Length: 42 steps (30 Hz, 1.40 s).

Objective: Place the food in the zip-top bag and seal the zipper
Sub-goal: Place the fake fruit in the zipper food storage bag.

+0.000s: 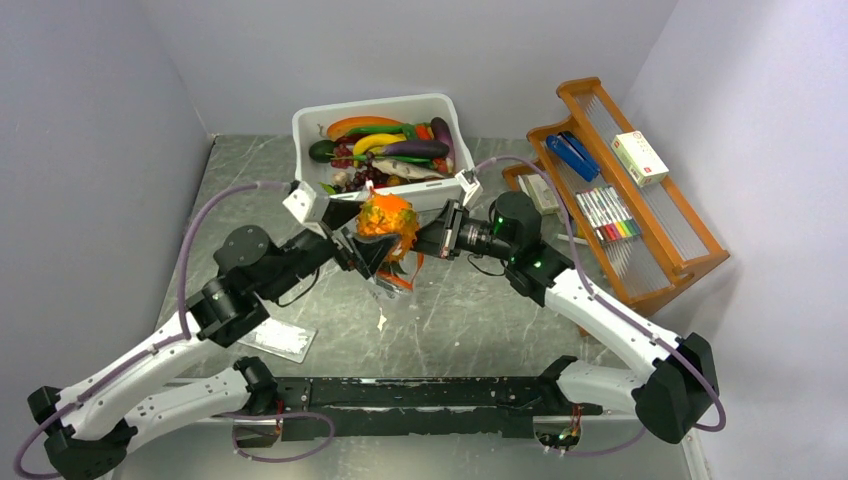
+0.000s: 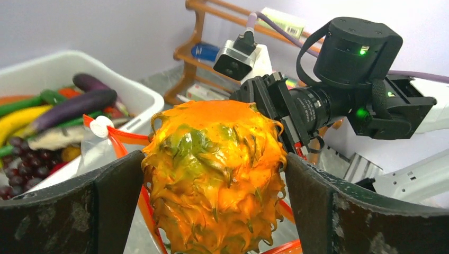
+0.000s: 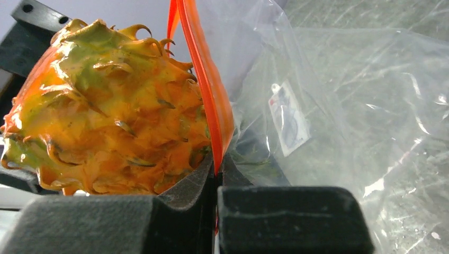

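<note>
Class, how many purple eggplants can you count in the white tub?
2. One long eggplant lies across the middle of the tub; a second eggplant lies by its right wall. More may be buried underneath.

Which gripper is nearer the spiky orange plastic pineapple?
Left. The left gripper is open around the pineapple; the right gripper sits beside it, pinching the orange-red zipper strip of the clear plastic bag.

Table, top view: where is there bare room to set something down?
Bare table: between the white card, black rail and right arm; also far left, beside the white tub. Crowded: in front of the tub, where the left pincer is open around the pineapple and the right pincer pinches the bag.
</note>
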Tool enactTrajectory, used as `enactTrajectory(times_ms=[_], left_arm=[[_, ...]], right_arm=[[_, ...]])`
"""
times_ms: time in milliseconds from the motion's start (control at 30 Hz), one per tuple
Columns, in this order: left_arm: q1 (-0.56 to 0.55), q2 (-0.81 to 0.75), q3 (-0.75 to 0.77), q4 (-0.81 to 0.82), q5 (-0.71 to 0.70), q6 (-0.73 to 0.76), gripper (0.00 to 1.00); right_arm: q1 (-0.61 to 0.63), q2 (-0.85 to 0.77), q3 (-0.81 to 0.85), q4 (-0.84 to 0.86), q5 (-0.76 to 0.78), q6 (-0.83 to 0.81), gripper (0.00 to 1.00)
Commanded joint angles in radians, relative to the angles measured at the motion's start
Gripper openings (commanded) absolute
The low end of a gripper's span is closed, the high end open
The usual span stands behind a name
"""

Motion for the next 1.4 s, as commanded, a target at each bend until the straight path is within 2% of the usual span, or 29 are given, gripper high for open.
enactTrajectory(times_ms=[0, 167, 333, 467, 633, 700, 800, 867, 900, 1000, 1100, 1200, 1300, 1367], left_arm=[[-0.006, 0.048, 0.072, -0.310, 0.073, -0.093, 0.99], [-0.006, 0.009, 0.085, -0.300, 0.069, -0.117, 0.97], [-0.006, 0.030, 0.166, -0.338, 0.057, -0.111, 0.97], [-0.005, 0.030, 0.172, -0.315, 0.013, -0.095, 0.97], [-0.006, 0.105, 0.304, -0.395, 0.009, -0.180, 0.97], [-0.005, 0.137, 0.358, -0.437, 0.035, -0.221, 0.97], [-0.006, 0.120, 0.296, -0.376, 0.109, -0.224, 0.97], [-0.006, 0.096, 0.246, -0.336, 0.138, -0.180, 0.75], [-0.005, 0.087, 0.235, -0.337, 0.125, -0.173, 0.77], [-0.005, 0.075, 0.236, -0.354, 0.071, -0.151, 1.00], [-0.006, 0.076, 0.257, -0.394, 0.026, -0.148, 0.99], [-0.006, 0.099, 0.322, -0.517, -0.086, -0.184, 0.99], [-0.006, 0.118, 0.385, -0.677, -0.217, -0.217, 0.94], [-0.006, 0.100, 0.373, -0.729, -0.249, -0.239, 0.90]], right_arm=[[-0.011, -0.022, -0.035, 0.097, 0.008, 0.031, 0.00], [-0.021, -0.025, -0.054, 0.075, 0.013, 0.005, 0.00], [-0.026, -0.019, -0.065, 0.081, -0.007, 0.003, 0.00], [-0.032, -0.013, -0.052, 0.074, -0.015, -0.008, 0.00], [-0.037, -0.006, -0.078, 0.109, -0.036, 0.000, 0.00], [-0.044, -0.008, -0.096, 0.142, -0.050, 0.018, 0.00], [-0.056, -0.014, -0.120, 0.202, -0.066, 0.045, 0.00], [-0.062, -0.012, -0.122, 0.209, -0.077, 0.051, 0.00], [-0.063, -0.010, -0.117, 0.204, -0.081, 0.047, 0.00], [-0.063, -0.007, -0.110, 0.190, -0.088, 0.036, 0.00], [-0.063, -0.005, -0.111, 0.195, -0.094, 0.043, 0.00], [-0.066, 0.006, -0.110, 0.190, -0.097, 0.081, 0.00], [-0.072, 0.028, -0.084, 0.096, -0.080, 0.045, 0.00], [-0.088, 0.040, -0.091, 0.103, -0.084, 0.059, 0.00]])
